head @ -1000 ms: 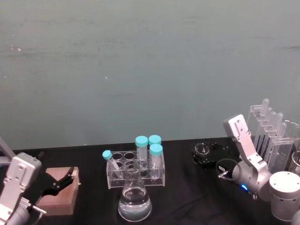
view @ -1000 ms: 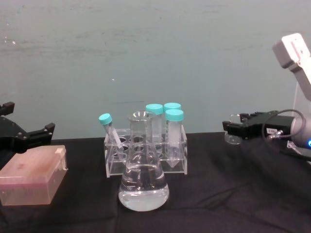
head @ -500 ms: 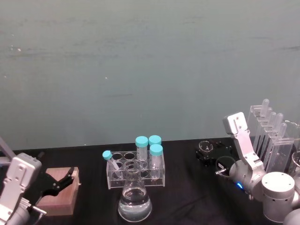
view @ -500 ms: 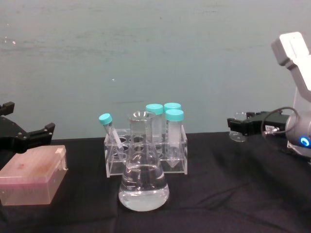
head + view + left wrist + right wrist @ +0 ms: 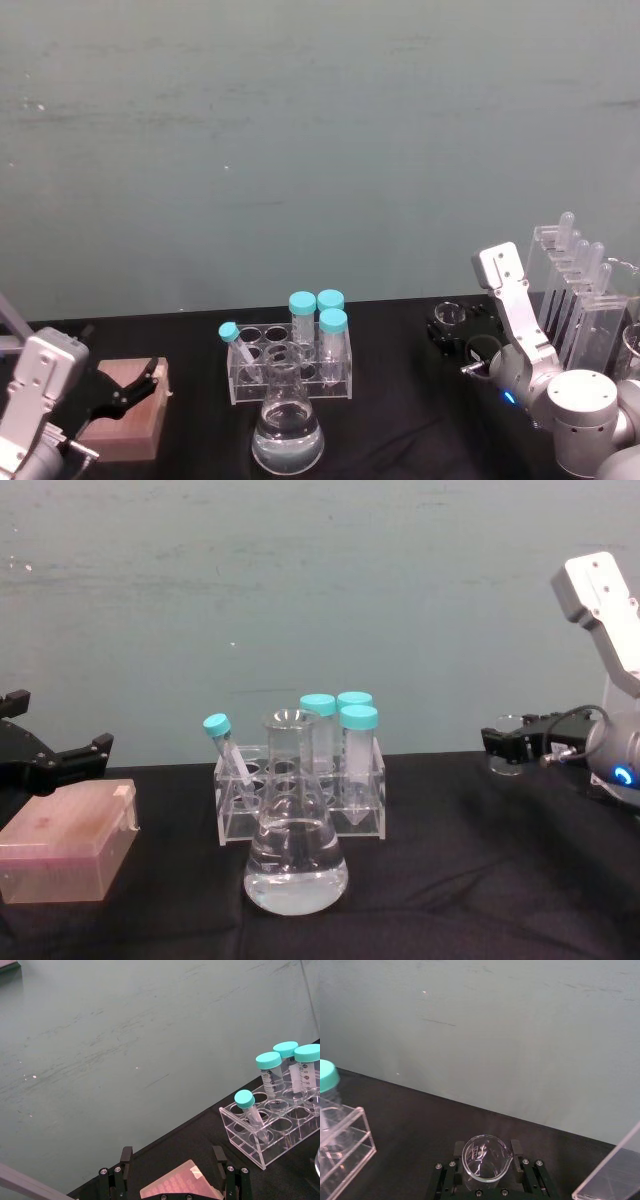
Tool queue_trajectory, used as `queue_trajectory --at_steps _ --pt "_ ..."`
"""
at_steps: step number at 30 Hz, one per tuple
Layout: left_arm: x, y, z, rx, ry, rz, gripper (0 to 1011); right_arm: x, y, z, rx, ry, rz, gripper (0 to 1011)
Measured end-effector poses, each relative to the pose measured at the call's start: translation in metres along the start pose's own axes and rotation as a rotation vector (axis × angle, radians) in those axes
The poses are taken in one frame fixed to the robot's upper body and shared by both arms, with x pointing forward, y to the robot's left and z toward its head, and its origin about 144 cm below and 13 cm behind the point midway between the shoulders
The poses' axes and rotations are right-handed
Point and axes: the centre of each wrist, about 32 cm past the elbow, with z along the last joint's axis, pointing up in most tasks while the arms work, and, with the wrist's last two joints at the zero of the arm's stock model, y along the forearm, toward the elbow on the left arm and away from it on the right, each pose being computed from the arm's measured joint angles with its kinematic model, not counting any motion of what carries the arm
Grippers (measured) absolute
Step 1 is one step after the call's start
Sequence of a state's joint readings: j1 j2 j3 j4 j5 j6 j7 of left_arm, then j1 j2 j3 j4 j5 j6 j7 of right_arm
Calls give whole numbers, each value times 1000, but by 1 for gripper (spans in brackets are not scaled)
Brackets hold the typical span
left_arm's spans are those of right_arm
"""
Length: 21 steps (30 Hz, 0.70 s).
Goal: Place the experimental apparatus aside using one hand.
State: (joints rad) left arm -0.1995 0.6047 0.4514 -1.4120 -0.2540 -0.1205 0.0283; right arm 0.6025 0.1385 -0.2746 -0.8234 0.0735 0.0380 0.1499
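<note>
My right gripper is shut on the small glass beaker, one finger on each side of it. In the head view the beaker is at the right of the black table, a little left of the tall acrylic pipette stand. The conical flask with clear liquid stands at the front centre, just in front of a clear tube rack. At the far left my left gripper rests open above a pink box.
The rack holds several tubes with teal caps, one of them leaning. The pink box sits at the front left. A plain grey-green wall closes off the back of the table. Bare black cloth lies between flask and right arm.
My right gripper has carried the beaker to the right and farther back, toward the pipette stand. The left arm, flask and rack have not moved.
</note>
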Motion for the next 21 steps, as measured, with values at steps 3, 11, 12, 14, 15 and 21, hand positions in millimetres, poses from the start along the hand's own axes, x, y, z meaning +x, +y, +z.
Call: queue_trajectory --at_steps 3,11,12,14,15,21 --pt "0 0 0 0 0 0 1000 1 1 0 -7 -3 -18 556" --pt "0 0 0 0 0 0 1000 4 4 -1 -20 -7 -60 556" --pt "0 0 0 0 0 0 1000 4 5 -1 -21 -7 -63 554" --pt "0 0 0 0 0 0 1000 5 5 -1 -23 -7 -71 554" --pt "0 0 0 0 0 0 1000 6 5 -1 -23 -7 -73 554" --pt "0 0 0 0 0 0 1000 8 5 -1 -28 -5 -86 556"
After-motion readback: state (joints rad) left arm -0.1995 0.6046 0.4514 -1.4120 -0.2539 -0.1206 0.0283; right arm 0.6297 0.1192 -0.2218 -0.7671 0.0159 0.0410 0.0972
